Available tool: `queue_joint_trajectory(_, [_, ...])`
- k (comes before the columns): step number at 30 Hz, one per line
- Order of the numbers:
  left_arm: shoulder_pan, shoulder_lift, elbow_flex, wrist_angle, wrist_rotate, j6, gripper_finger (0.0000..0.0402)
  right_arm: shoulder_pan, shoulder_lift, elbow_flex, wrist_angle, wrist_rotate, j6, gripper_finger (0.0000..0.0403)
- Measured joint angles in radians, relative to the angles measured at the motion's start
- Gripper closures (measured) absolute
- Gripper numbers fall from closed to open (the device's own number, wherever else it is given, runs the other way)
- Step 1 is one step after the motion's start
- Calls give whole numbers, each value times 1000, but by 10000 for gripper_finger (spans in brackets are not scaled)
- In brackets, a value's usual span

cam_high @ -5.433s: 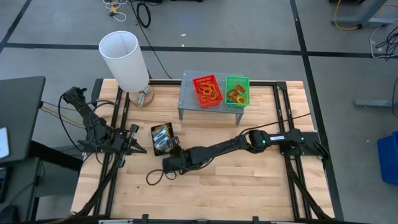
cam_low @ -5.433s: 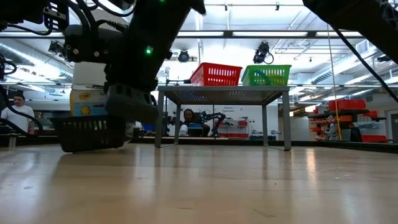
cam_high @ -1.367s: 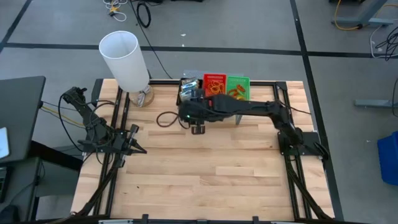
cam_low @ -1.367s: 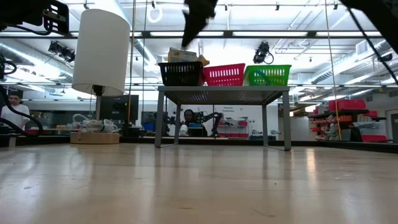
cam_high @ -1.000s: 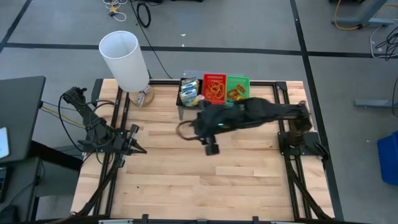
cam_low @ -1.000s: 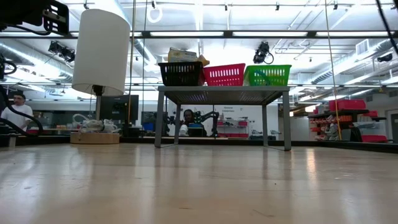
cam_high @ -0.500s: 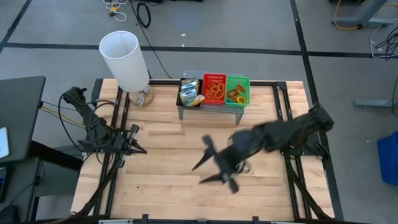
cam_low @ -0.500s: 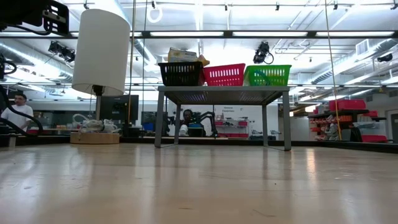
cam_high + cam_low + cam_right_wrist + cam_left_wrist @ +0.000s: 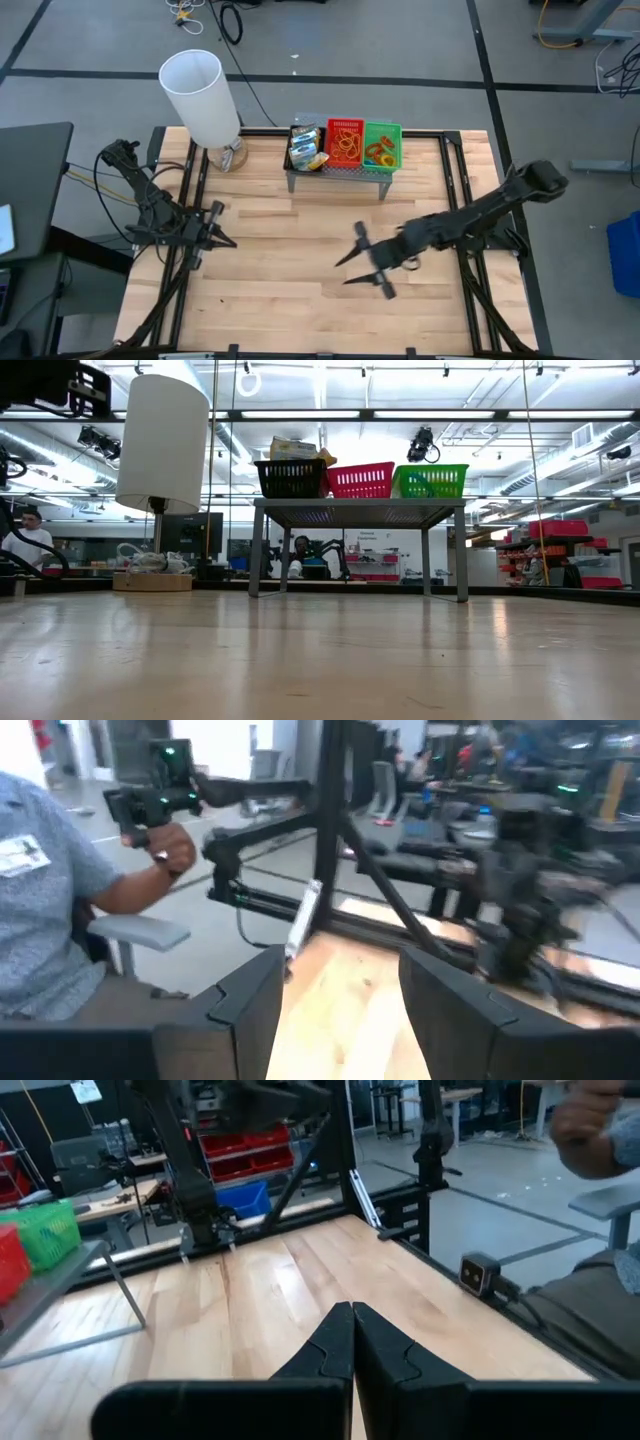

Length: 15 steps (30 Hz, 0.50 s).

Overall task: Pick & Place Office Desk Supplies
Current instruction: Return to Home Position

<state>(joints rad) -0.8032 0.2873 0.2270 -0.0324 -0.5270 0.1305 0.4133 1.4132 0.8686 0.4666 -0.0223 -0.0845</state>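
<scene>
Black tray (image 9: 305,149), red tray (image 9: 346,141), green tray (image 9: 381,144), 3 on 1 stand (image 9: 335,172), left pincer (image 9: 352,1312) together, right pincer (image 9: 340,965) apart

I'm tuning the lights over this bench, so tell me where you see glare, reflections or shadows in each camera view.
Low view: ceiling strip lights mirror as pale streaks on the table. High view: even light, soft shadow under the grey stand; right gripper open above the table, left gripper shut on the left side. Left wrist view: sheen on the table too.
</scene>
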Motion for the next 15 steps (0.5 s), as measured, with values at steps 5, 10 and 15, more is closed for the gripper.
queue_joint_trajectory(5, [0, 0, -36, 18, -5, -20, 400, 40, -217, -337, 250, 124, 17, 195])
queue_joint_trajectory(10, [1, 1, -63, 100, -16, -20, 400, 75, -436, -580, 336, 225, 17, 195])
queue_joint_trajectory(15, [69, 23, -142, 245, -9, -15, 400, 85, -599, -719, 361, 258, 16, 195])
